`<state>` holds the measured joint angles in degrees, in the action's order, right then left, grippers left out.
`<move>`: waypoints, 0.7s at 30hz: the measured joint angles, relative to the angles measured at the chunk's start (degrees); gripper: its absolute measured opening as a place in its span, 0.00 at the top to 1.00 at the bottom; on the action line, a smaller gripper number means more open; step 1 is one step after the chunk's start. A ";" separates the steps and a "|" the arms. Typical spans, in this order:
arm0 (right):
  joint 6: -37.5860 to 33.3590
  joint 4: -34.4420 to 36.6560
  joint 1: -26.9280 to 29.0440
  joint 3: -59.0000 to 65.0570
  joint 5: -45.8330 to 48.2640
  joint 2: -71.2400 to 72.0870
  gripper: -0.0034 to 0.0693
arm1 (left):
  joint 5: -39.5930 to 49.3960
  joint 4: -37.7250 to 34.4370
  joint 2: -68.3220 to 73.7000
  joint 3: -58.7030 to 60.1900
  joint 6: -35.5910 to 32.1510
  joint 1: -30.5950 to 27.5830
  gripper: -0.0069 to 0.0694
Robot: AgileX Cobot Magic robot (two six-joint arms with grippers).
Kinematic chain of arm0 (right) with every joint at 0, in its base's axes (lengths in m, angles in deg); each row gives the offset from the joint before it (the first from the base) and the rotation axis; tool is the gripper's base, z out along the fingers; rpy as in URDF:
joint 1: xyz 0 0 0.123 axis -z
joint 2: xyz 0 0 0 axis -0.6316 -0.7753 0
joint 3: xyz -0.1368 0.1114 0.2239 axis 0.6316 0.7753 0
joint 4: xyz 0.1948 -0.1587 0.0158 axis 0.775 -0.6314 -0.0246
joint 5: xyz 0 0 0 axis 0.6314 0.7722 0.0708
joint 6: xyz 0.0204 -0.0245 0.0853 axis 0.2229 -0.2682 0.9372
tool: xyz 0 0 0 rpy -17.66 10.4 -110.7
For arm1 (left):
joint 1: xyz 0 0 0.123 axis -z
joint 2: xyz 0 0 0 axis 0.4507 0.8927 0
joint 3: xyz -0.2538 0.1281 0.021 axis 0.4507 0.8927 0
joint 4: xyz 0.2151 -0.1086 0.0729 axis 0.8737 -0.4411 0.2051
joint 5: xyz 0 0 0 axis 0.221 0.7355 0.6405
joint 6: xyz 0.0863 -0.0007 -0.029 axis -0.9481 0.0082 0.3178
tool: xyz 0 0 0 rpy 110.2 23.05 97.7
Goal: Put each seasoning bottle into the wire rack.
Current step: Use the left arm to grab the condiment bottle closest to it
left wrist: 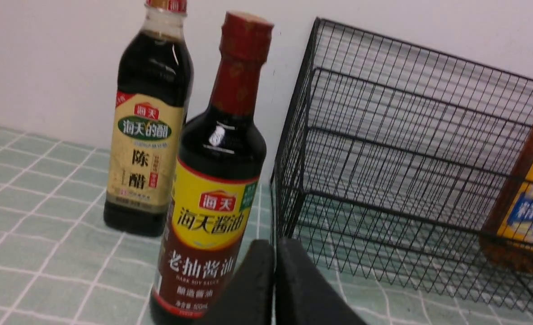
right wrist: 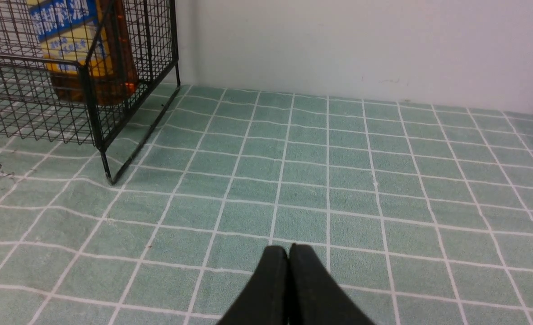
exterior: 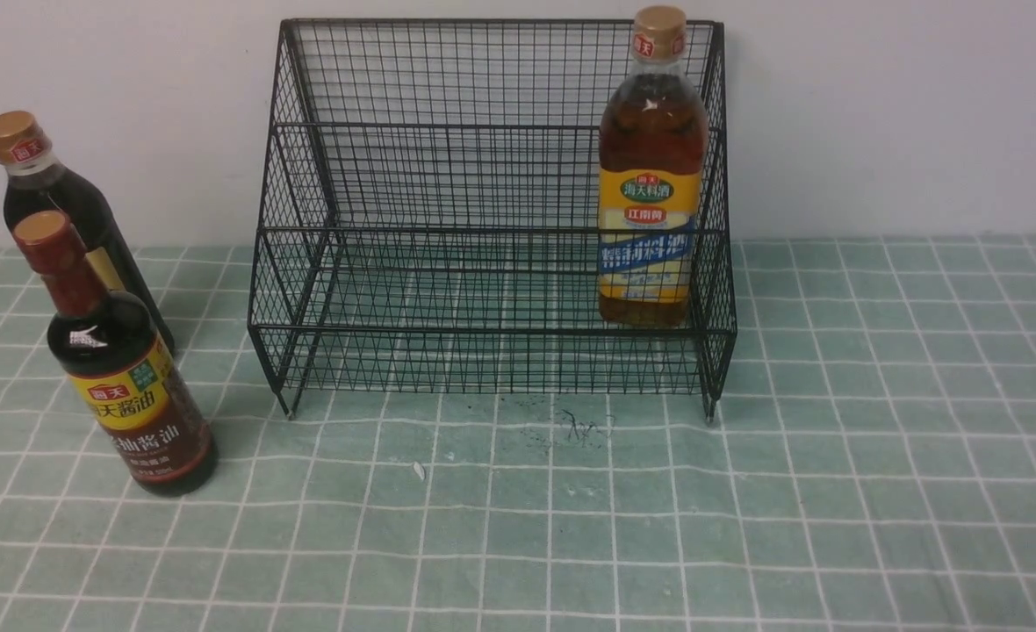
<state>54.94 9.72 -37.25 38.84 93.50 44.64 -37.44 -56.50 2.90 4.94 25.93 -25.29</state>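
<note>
The wire rack (exterior: 483, 330) stood on the green checked tablecloth (exterior: 834, 491), its tall back against the white wall (exterior: 904, 114) and its open front toward the robot. To the rack's right the cloth ran open to the frame's edge. A broad strip lay open in front too, marked only by dark scribbles and a white fleck near the front feet.

The cooking wine bottle (exterior: 650, 202) stood upright on the lower tier, tight in the right corner, gold cap up and label toward the robot. The tier to its left was open room.

Left of the rack, outside it, the dark soy sauce bottle (exterior: 127, 386) and the vinegar bottle (exterior: 53, 202) stood on the cloth, long axes vertical and caps up. The soy sauce was nearer the robot; whether the two touched could not be told. A gap of cloth separated them from the rack's left side.

The left gripper (left wrist: 274, 246) had its jaws pressed together on nothing, well above the cloth on the robot's side of the soy sauce bottle. The right gripper (right wrist: 289, 249) was likewise closed and empty over bare cloth, well apart from the rack's right corner
</note>
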 joint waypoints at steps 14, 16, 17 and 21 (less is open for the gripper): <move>0.00 0.00 0.00 0.00 0.00 0.00 0.97 | -14.66 2.56 7.49 -1.85 -1.90 0.00 0.68; 0.00 0.00 0.00 0.00 0.00 0.00 0.97 | -15.09 4.44 9.68 -2.76 -2.41 0.00 0.61; 0.05 0.00 0.00 0.00 0.00 0.00 0.97 | -16.81 7.27 14.07 -4.34 -2.81 0.00 0.50; 0.05 0.00 0.00 0.00 0.00 0.00 0.97 | -22.03 12.11 24.58 -8.37 -2.81 0.00 0.29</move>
<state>54.99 9.72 -37.25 38.84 93.50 44.64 -59.47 -44.39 27.48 -3.43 23.12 -25.29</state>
